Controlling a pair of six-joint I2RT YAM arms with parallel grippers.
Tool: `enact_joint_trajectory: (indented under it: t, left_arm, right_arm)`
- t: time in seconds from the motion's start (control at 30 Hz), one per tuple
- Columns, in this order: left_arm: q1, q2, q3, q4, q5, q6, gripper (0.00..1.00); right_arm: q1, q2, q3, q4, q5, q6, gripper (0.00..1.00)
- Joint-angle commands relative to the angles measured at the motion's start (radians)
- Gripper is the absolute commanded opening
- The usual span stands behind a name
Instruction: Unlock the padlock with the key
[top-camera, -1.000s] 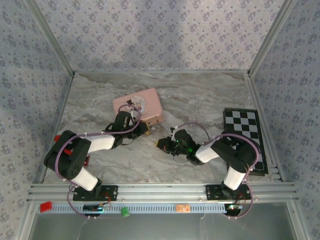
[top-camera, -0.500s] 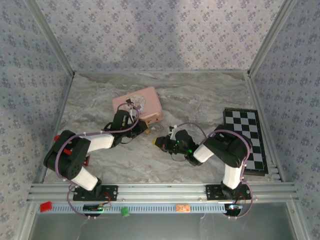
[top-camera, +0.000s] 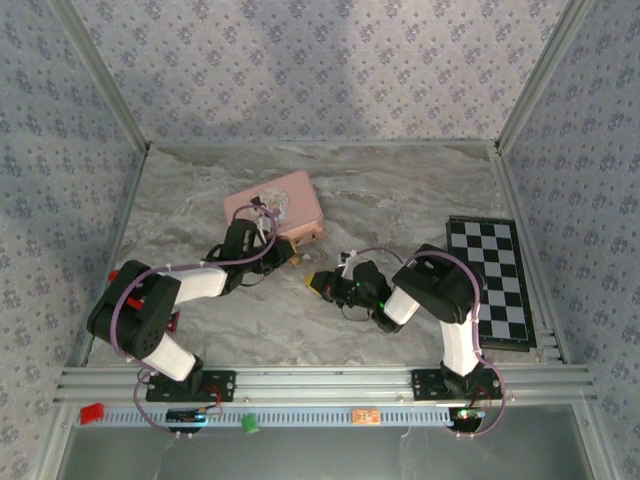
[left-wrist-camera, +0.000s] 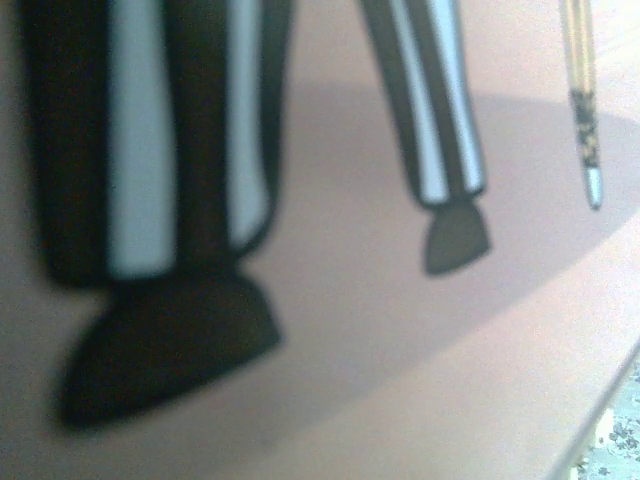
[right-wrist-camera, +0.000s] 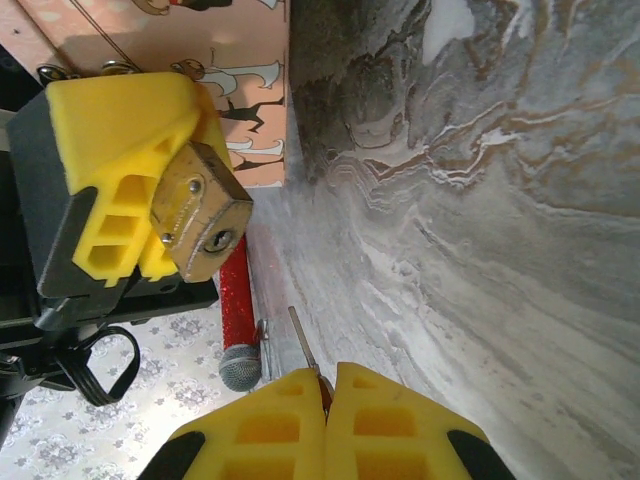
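The left arm reaches low toward the near side of the pink tin, with its forearm almost flat. The left gripper is just beside the tin's near right corner, its yellow fingers clamped on the padlock. The right arm is folded sharply and its forearm points toward the tin. The right gripper is near the tin's near side, squeezed tight on the key.

Gap: narrow open lane between left gripper and right gripper; padlock and key apart
Behind: tin blocks, just beside left gripper
Right: chessboard lies flat, well apart
Far table: open
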Motion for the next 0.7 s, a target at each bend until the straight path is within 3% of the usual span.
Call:
enact_joint_trajectory:
  t: [0.0,0.67]
  left_arm:
    - [0.021,0.008,-0.018,-0.031,0.073,-0.121,0.09]
    - [0.024,-0.011,-0.035,-0.028,0.079,-0.137,0.08]
  right_arm:
    - [-0.004,0.012,0.002,0.069,-0.007,0.014,0.00]
    - [-0.043,0.012,0.060,0.070,-0.048,0.057,0.00]
